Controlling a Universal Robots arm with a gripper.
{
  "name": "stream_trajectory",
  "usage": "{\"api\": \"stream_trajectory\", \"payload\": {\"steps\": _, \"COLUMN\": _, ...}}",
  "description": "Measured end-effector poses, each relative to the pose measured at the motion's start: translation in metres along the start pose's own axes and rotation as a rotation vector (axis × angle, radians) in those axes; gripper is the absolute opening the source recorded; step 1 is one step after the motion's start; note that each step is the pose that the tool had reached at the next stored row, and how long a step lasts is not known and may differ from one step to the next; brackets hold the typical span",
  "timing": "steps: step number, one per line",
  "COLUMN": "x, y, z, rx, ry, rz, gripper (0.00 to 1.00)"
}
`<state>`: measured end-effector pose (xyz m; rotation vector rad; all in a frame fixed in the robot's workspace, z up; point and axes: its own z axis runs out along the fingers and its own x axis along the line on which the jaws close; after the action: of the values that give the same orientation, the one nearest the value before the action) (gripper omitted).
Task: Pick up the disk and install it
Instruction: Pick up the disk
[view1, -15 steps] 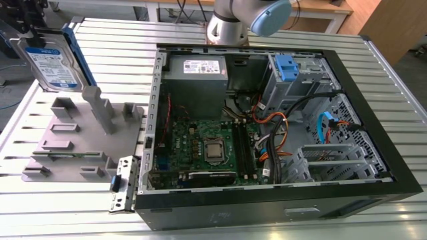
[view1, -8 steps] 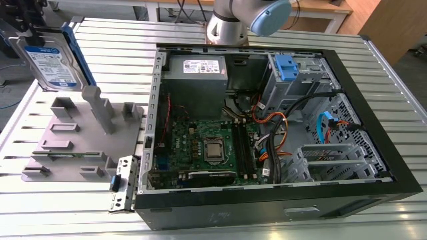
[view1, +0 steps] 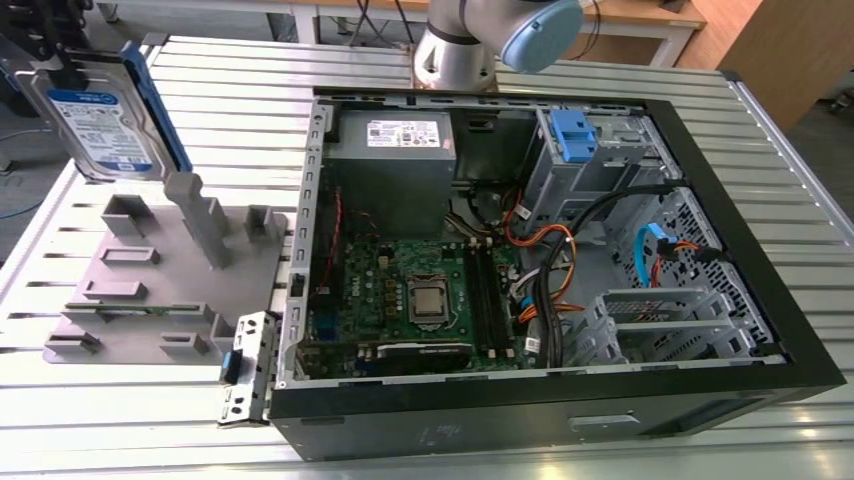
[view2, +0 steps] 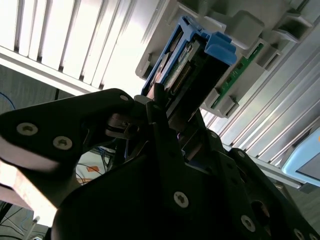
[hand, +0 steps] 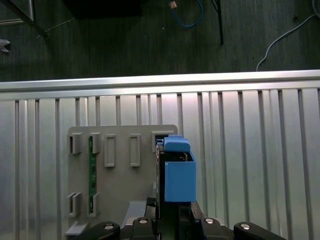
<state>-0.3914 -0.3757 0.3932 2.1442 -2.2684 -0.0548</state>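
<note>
Black gripper (view2: 176, 120) clamps the disk (view1: 104, 120), raised at the exterior view's upper left; installing into the computer case (view1: 534, 425) remains.

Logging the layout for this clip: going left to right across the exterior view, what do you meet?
Disk → power supply → blue latch → metal cage

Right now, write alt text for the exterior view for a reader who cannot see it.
The gripper holds the disk raised in the air at the exterior view's upper left, above a grey holder plate on a slatted metal table. On the exterior view's right lies an open computer case, circuit board and cables exposed.
</note>
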Motion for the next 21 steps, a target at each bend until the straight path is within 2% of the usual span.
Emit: {"api": "stream_trajectory", "payload": {"steps": 21, "x": -0.0002, "y": 0.0004, "z": -0.0089, "rx": -0.0001, "ry": 0.0001, "rz": 0.000, "gripper": 0.35}}
